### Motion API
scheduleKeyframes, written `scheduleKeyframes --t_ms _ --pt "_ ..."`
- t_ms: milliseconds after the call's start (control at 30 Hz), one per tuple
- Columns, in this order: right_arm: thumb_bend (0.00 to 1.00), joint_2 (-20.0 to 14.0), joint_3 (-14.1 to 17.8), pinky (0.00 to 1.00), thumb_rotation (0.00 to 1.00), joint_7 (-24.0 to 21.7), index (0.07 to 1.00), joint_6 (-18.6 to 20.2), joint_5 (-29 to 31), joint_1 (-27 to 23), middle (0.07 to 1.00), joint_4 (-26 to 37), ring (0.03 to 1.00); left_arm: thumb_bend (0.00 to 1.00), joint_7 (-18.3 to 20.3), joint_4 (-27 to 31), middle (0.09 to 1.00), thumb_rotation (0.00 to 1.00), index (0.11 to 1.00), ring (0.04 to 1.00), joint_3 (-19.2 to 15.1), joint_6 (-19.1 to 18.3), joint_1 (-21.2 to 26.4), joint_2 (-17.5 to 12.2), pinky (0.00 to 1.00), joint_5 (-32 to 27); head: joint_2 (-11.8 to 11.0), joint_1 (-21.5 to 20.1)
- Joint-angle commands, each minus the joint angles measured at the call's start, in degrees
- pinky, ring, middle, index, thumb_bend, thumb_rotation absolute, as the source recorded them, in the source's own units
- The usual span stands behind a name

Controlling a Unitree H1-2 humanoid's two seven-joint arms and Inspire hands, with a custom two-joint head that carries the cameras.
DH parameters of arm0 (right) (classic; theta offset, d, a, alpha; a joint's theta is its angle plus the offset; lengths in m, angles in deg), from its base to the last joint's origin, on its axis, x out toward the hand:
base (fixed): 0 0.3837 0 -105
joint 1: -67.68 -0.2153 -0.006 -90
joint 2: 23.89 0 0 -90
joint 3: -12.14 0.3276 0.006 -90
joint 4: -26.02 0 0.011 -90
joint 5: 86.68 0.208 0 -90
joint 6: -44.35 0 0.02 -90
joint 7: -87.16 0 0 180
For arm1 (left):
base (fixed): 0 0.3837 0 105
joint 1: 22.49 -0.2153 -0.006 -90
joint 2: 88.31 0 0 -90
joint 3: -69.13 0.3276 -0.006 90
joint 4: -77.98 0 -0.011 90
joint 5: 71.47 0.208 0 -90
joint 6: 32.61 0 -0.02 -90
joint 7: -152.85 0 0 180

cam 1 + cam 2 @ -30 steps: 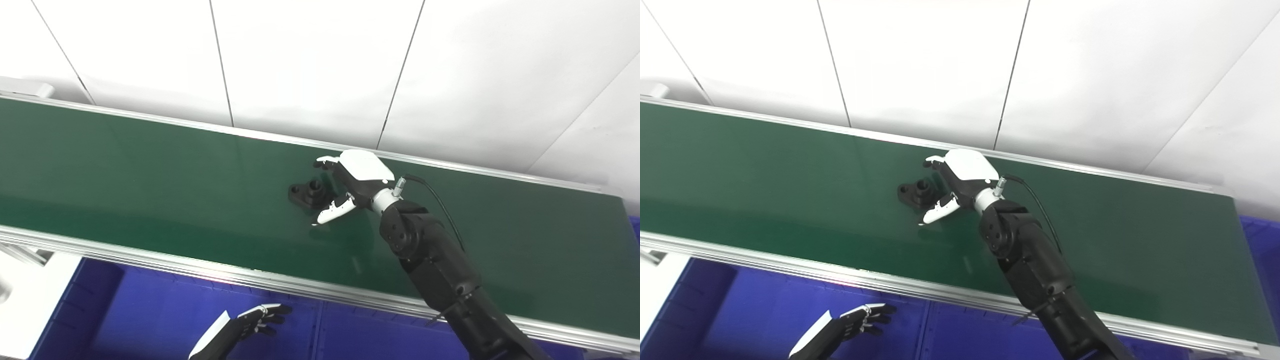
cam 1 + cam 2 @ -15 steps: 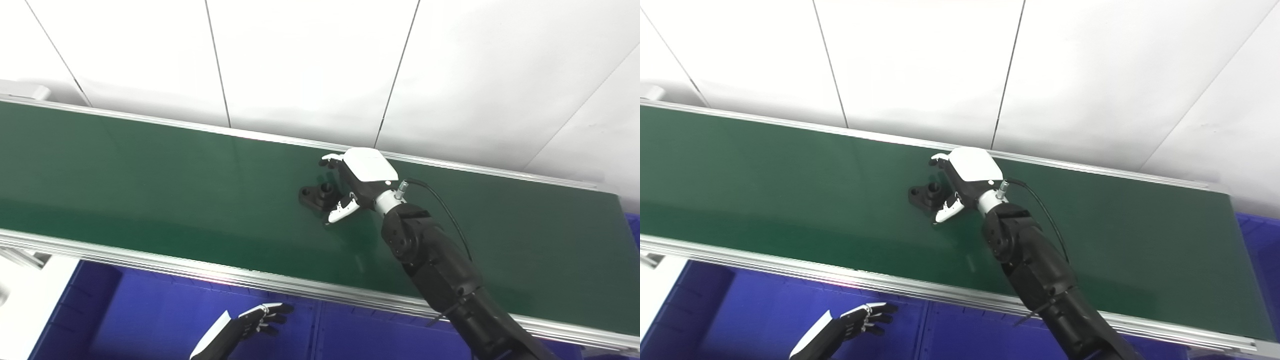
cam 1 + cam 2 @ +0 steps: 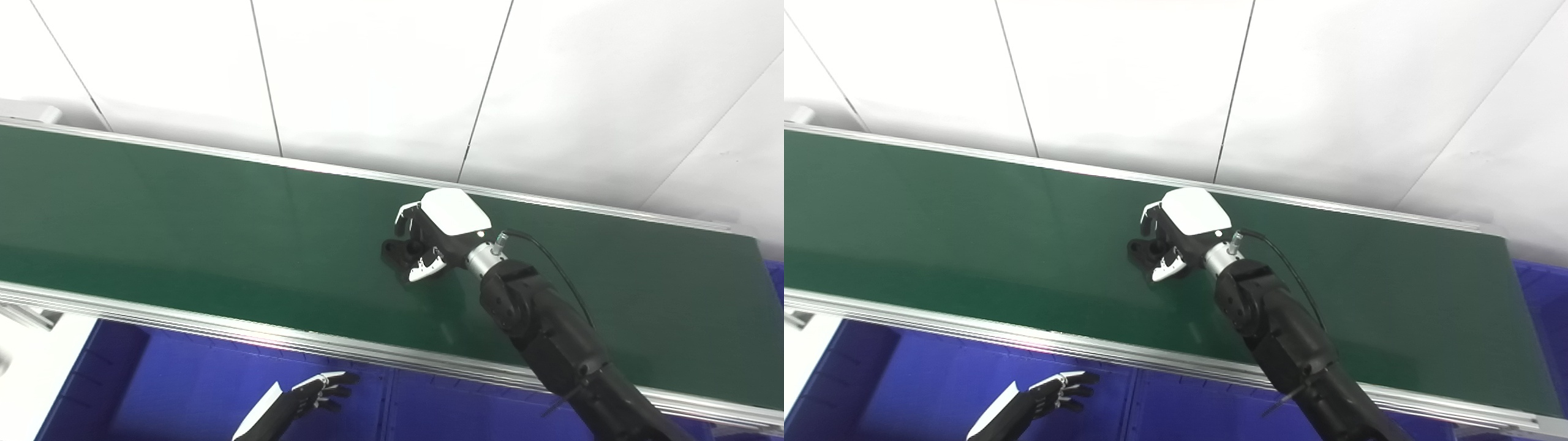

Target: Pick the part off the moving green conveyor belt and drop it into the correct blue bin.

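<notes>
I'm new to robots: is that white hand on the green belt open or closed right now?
Closed, apparently: the right hand has its fingers curled around the black part, which sits on the conveyor belt.

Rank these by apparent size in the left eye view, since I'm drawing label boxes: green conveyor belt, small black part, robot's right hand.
1. green conveyor belt, by far the largest.
2. right hand.
3. small black part, smallest, though the hand's fingers partly cover it.
</notes>
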Motion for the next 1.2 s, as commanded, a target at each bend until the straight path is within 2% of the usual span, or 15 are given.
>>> scheduleKeyframes --t_ms 0,133,233,433,500,633,767,833,1033,1167 --pt "0.51 -0.08 -1.86 0.36 0.0 -2.38 0.527 -2.37 -0.24 2.04 0.521 -0.04 0.406 0.84 -0.09 2.4 0.859 0.37 0.811 0.804 -0.42 1.81 -0.8 0.03 0.72 -0.09 0.29 0.06" --pt "0.51 -0.75 -2.62 0.38 0.0 -3.66 0.532 -2.22 -0.3 3.06 0.527 1.6 0.4 0.83 0.89 2.59 0.857 0.35 0.815 0.803 -1.05 1.82 -1.03 0.49 0.71 -0.98 0.86 0.17" --pt "0.51 -1.19 -2.95 0.35 0.0 -4.55 0.537 -1.92 -0.31 3.72 0.515 2.52 0.392 0.84 0.93 2.67 0.861 0.37 0.815 0.804 -1.32 1.81 -1.22 0.62 0.71 -0.71 1.15 0.23" --pt "0.51 -2.2 -3.66 0.32 0.0 -4.52 0.544 -2.73 -0.53 4.71 0.495 3.93 0.382 0.84 2.71 3.18 0.866 0.35 0.817 0.81 -2.4 1.81 -1.73 1.22 0.71 -1.45 1.45 0.37" --pt "0.51 -2.51 -3.8 0.27 0.0 -4.29 0.549 -2.85 -0.7 4.96 0.464 4.57 0.365 0.84 3.27 3.16 0.864 0.35 0.814 0.806 -2.87 1.81 -1.8 1.56 0.7 -1.61 1.49 0.35" --pt "0.51 -2.95 -3.35 0.27 0.0 -3.03 0.547 -3.03 -0.74 5.66 0.455 6.29 0.365 0.84 4.4 3.29 0.866 0.35 0.815 0.811 -3.59 1.81 -2.0 1.94 0.7 -1.8 1.83 0.43" --pt "0.51 -3.55 -1.31 0.22 0.0 -3.59 0.552 -1.61 0.3 7.27 0.457 12.23 0.352 0.83 5.22 3.22 0.865 0.34 0.819 0.811 -4.17 1.82 -2.09 2.27 0.71 -1.87 2.02 0.42" --pt "0.51 -3.73 -0.02 0.23 0.0 -4.52 0.531 -1.06 1.02 8.12 0.481 15.35 0.366 0.83 5.86 3.09 0.864 0.34 0.817 0.812 -4.65 1.82 -2.12 2.56 0.72 -2.11 2.11 0.39" --pt "0.51 -3.52 4.5 0.28 0.0 -8.79 0.561 1.59 1.39 11.34 0.467 25.51 0.35 0.83 6.47 3.47 0.862 0.34 0.816 0.811 -5.5 1.81 -2.49 2.92 0.72 -1.72 2.65 0.34" --pt "0.52 -3.05 8.28 0.26 0.0 -11.33 0.496 3.37 1.85 14.77 0.513 33.7 0.387 0.83 6.9 4.1 0.864 0.33 0.82 0.814 -5.76 1.81 -2.79 2.75 0.72 -1.73 3.68 -0.06"
